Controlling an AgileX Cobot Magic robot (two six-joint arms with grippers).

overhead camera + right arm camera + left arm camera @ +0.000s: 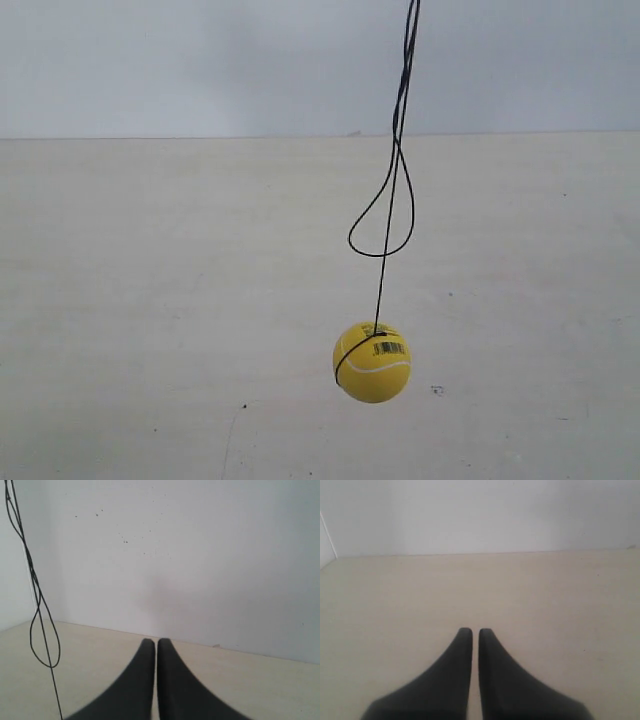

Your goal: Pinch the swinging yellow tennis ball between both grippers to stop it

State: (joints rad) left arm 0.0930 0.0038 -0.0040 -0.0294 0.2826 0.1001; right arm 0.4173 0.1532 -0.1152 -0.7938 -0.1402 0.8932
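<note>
The yellow tennis ball [372, 361], with a white seam and a barcode sticker, hangs on a thin black cord [398, 150] above the pale table in the exterior view; the cord makes a loop a little above the ball. Neither arm shows in that view. My left gripper [475, 631] is shut with nothing between its black jaws, and neither ball nor cord appears in its view. My right gripper [155, 641] is also shut and empty. Its view catches the looped cord [37, 615] off to one side, apart from the jaws, while the ball itself is out of frame.
A pale beige table [150, 300] spreads under the ball and meets a white wall [200, 60] behind. A small dark speck [437, 390] lies on the table near the ball. A white side wall [325, 545] edges the table.
</note>
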